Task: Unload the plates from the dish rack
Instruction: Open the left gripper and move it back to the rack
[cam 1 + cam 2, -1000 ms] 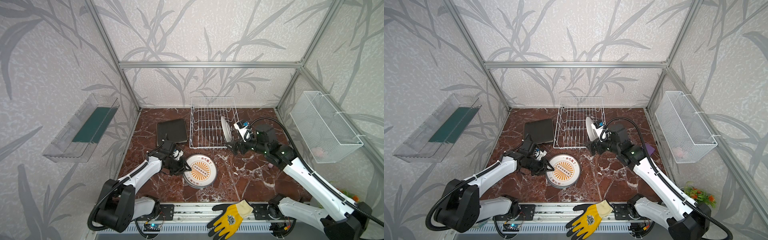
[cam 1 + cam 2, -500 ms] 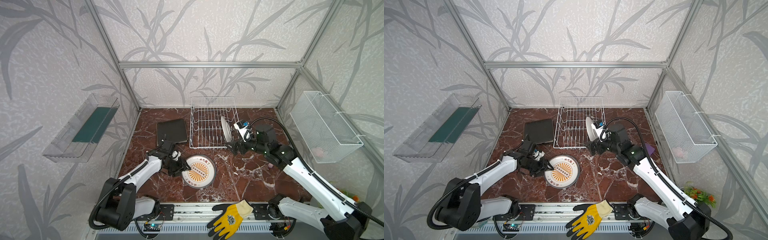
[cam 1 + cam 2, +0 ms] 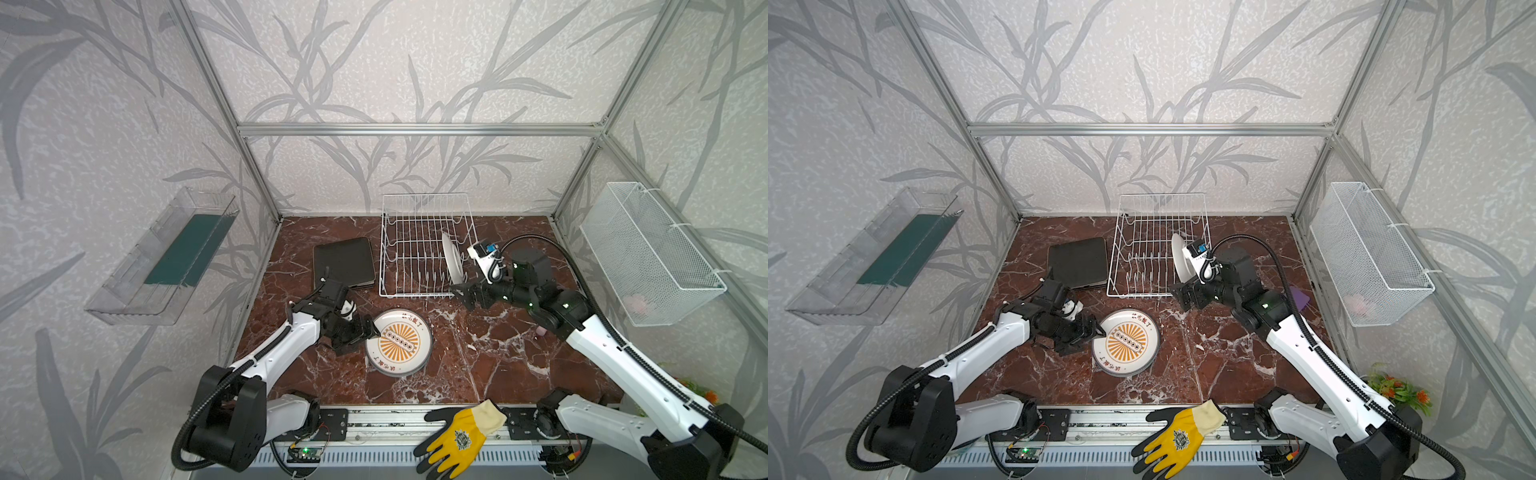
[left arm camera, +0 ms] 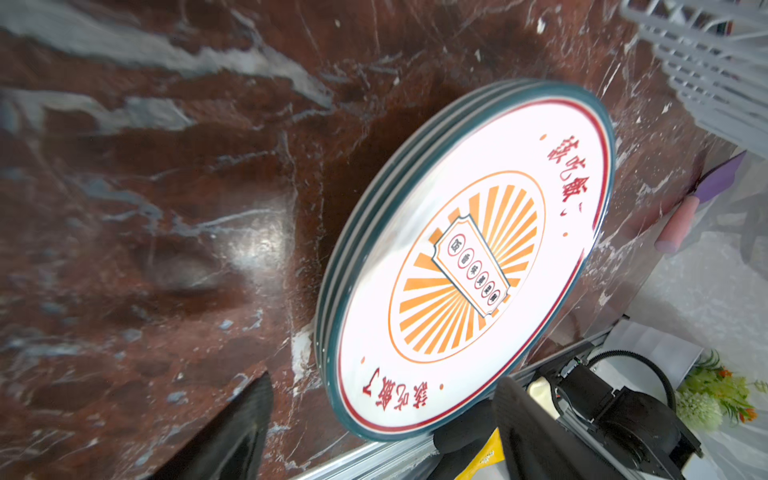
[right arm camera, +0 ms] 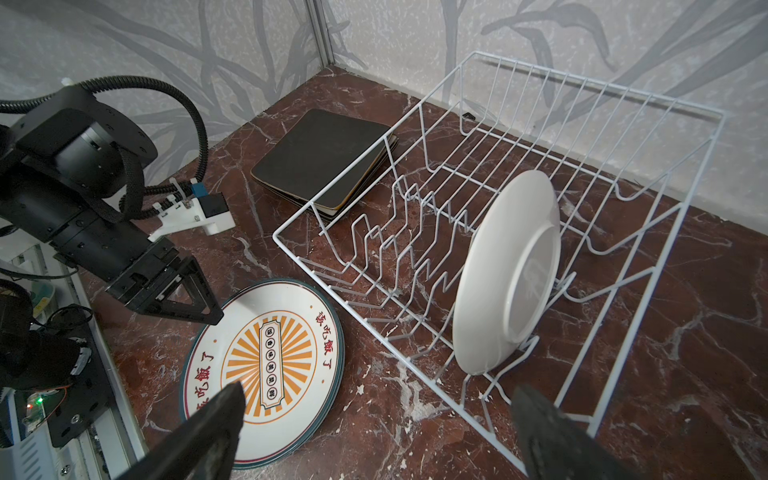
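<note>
Leaf-papered walls close in a red-brown marble worktop. My left hand sits low at the rim of the round plates, jaws spread wide and gripping nothing. The stack lies flat, sunburst faces up, so each plate nests on the one below. My right hand is fully open and empty. It is aimed at the one white plate propped on edge between prongs at the right side of the dish rack, back towards me, I judge ready for an edge grasp. Left of the rack, the square plates lie stacked black side up.
</note>
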`<state>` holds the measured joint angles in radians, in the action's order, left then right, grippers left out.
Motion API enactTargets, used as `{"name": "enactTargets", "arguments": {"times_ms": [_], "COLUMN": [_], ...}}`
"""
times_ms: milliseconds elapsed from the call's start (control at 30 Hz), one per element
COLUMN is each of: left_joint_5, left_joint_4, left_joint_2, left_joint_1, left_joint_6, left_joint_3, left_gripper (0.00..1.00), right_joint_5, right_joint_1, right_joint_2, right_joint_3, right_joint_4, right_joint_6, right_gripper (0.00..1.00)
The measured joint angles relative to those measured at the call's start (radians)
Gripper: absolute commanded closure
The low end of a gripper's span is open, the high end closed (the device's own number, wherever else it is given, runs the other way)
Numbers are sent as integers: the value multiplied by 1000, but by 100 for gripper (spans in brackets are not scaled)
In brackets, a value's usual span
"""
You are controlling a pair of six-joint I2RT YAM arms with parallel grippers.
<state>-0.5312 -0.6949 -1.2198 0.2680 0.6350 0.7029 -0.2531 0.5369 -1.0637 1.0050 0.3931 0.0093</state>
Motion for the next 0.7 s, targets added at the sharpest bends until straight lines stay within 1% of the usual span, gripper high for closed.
{"name": "enactTargets", "arguments": {"times_ms": [200,233,267,367,500,700], "left_joint_5": [92,103,113,137,141,117], "left_joint_4": [-79,-86,-90,-100,-110,-111], "left_joint_2": [33,42,51,77,76,-3], "left_joint_1": [-2,-3,-3,-3,-3,1], "left_joint_6": [-34,-35,-39,-46,-68,-109], "left_joint_3": [161,186,206,262,359,537], "left_gripper": [9,8,4,2,2,2], "right_joint_5": [17,19,23,40,74,140], "right_joint_1": [0,0,0,0,0,0], "right_joint_2": [5,10,14,32,56,61], "right_joint_3": [0,0,0,0,0,0], "right_joint_4": [1,1,1,1,1,13], "right_joint_6": [-1,-1,-1,0,0,15], "right_gripper": [1,1,1,1,1,1]}}
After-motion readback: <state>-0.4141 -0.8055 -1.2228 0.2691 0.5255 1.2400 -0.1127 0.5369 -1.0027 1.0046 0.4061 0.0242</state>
